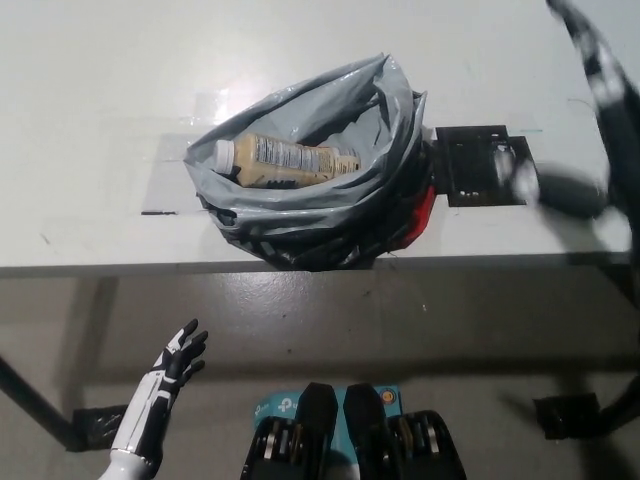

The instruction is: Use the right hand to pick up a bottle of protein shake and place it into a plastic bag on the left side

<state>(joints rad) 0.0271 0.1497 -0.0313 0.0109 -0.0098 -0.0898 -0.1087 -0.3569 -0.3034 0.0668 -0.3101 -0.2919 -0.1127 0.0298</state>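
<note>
Right robot hand [600, 110] blurred at right edge, grip unreadable. Left robot hand [170, 375] idle low, fingers spread. Protein shake bottle [285, 162] lies sideways inside grey plastic bag [380, 110] on tabletop [100, 100]. Bottle likely rigid, smooth, moderately heavy; best gripped mid-body.

The right arm [600, 120] is a motion-blurred streak cut off by the right edge, its hand impossible to read (open or closed); the protein shake bottle [285, 160] lies half buried in the grey plastic bag [300, 215]
</note>
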